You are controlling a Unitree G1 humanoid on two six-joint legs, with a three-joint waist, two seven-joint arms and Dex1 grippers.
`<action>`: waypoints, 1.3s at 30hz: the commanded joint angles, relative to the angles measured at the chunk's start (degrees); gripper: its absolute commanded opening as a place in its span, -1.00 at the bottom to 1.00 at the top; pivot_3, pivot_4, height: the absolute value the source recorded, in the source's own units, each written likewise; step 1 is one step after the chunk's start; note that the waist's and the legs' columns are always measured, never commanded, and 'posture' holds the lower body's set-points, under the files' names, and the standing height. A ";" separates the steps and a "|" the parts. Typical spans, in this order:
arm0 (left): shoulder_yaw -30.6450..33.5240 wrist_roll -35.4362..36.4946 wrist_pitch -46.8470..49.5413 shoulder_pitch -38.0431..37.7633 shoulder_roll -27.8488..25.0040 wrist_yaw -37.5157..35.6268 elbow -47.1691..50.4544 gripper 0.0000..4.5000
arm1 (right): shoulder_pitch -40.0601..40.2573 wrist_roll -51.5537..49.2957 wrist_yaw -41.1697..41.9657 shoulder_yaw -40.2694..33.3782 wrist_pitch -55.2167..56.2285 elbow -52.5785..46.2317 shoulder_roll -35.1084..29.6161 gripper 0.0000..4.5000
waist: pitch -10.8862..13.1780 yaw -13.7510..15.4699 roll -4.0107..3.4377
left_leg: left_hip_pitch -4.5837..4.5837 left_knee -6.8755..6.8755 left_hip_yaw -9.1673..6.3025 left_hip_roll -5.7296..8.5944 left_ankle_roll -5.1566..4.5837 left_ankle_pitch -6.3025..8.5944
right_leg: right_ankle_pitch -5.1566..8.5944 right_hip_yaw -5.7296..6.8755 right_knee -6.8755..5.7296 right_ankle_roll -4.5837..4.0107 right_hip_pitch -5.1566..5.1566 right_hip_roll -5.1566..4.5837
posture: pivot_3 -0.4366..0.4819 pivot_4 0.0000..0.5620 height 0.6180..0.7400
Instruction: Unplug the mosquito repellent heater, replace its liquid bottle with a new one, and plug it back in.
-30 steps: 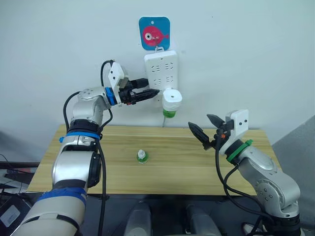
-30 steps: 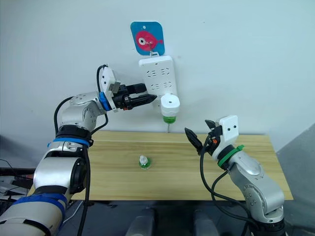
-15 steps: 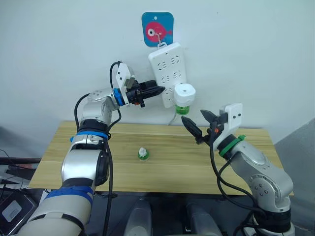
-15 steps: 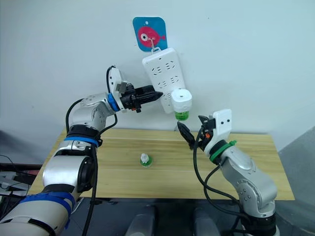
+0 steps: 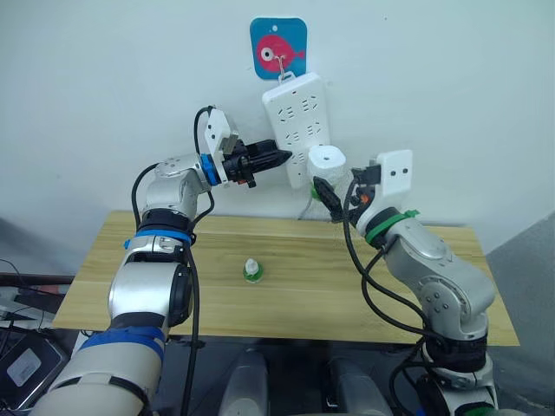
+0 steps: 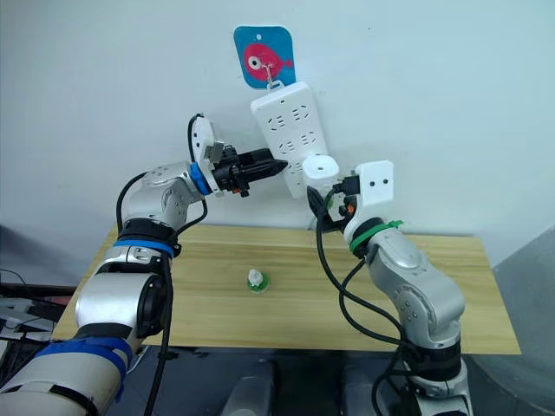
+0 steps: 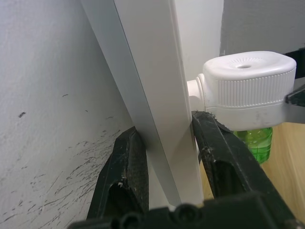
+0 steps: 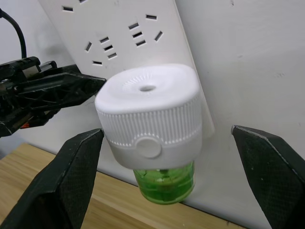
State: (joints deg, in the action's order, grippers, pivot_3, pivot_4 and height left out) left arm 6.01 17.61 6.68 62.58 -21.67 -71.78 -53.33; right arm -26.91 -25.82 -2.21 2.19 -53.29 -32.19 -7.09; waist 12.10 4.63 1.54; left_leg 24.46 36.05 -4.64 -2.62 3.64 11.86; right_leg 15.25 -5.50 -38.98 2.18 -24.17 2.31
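Small white rounded plastic mosquito repellent heater (image 8: 148,114) plugged into lower end of long white plastic power strip (image 5: 297,126), which hangs tilted on wall from hook under blue square sticker with pink fish (image 5: 278,48). Green translucent liquid bottle (image 8: 164,182) screwed in beneath heater body. Right gripper (image 8: 174,167) wide open, black fingers (image 8: 66,179) either side of heater, not touching. Left gripper (image 7: 164,157) clamped across power strip's edge right beside heater plug. Spare small green-and-white bottle (image 5: 251,273) upright on light wooden table (image 5: 130,286), well apart from both arms.
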 commanded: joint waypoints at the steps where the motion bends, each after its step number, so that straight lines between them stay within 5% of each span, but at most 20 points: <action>1: 0.20 -0.41 -0.45 1.83 0.30 1.40 0.65 -0.43 | -2.64 1.64 0.18 0.71 1.06 1.14 0.60 1.00 | 0.08 0.00 -0.08 | 0.00 0.00 0.00 0.00 0.00 0.00 | 0.00 0.00 0.00 0.00 0.00 0.00 | 0.48 -0.18 1.00; 9: -0.07 -0.78 -0.87 1.64 0.30 1.51 0.85 -0.43 | -5.66 5.11 0.35 2.01 3.65 6.17 3.09 1.00 | 0.17 0.01 -0.16 | 0.04 -0.01 -0.02 0.01 0.00 0.00 | 0.00 0.03 0.02 0.00 -0.01 0.00 | 0.49 -0.18 1.00; 15: -0.06 -1.07 -1.33 1.55 0.24 1.71 0.78 -0.43 | -5.88 6.09 1.73 1.55 4.95 6.98 3.66 0.33 | 0.18 0.00 -0.18 | 0.04 -0.01 -0.03 0.01 0.00 0.00 | 0.00 0.04 0.02 0.00 -0.02 0.00 | 0.50 -0.18 1.00; 39: 0.53 -3.20 -5.13 2.87 -1.48 4.96 -3.81 -0.43 | 0.41 7.50 2.75 -0.07 -0.49 -7.55 0.38 0.33 | 0.38 -0.22 -0.29 | 0.21 0.01 -0.11 0.05 -0.42 -0.34 | 0.03 0.15 0.03 -0.37 -0.08 -0.06 | 0.49 -0.23 1.00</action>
State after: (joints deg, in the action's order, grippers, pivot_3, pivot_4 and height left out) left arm 5.44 15.11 1.71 64.69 -21.59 -69.99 -56.99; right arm -25.90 -18.80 0.73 3.73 -55.07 -36.32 -6.32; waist 12.48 4.41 1.25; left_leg 24.67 36.06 -4.74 -2.56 3.23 11.52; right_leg 15.28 -5.35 -38.96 1.81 -24.25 2.25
